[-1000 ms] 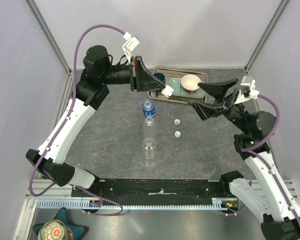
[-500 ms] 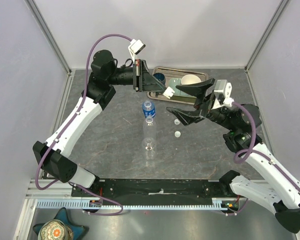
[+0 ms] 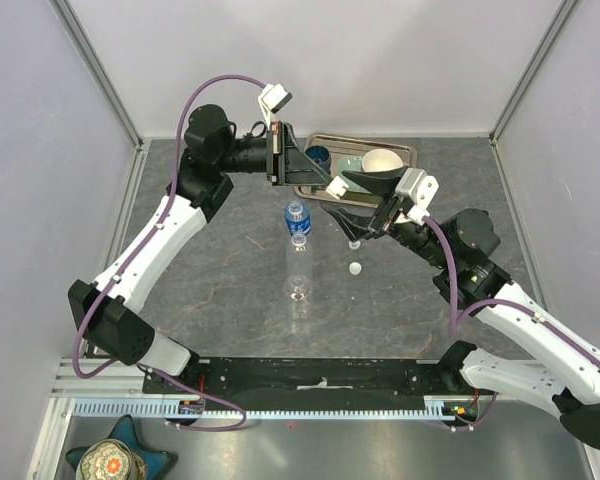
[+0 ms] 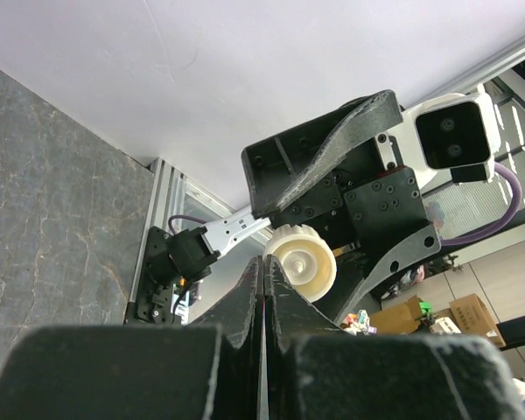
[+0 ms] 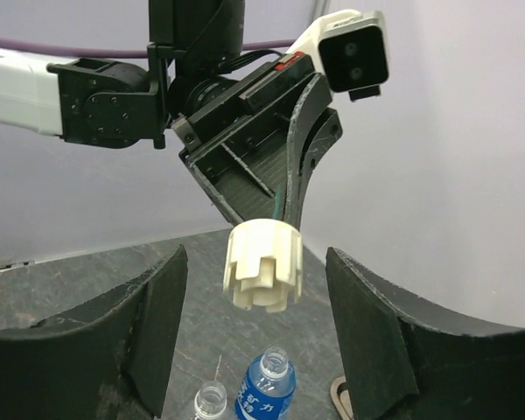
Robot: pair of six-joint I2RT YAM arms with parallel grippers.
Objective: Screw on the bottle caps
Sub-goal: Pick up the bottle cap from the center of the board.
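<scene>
Right wrist view: left gripper [image 5: 280, 220] pinched shut on one white notched tool, held in air. Right gripper [image 5: 256, 254] jaws apart, one finger each side of tool, not touching. Bottles [image 5: 267, 385] on table [image 5: 70, 289] below.

The grey table [image 3: 230, 300] bears a tray [image 3: 408, 152], two bottles [image 3: 298, 275] and two loose caps [image 3: 355, 268].

This is looking like a robotics lab: white panels [image 3: 380, 60] on aluminium posts [image 3: 98, 72] are boxing in a grey table [image 3: 230, 300], robot arms [image 3: 150, 245] are sitting bolted to a rail [image 3: 320, 378], and cardboard boxes [image 4: 470, 312] are sitting beyond.
</scene>
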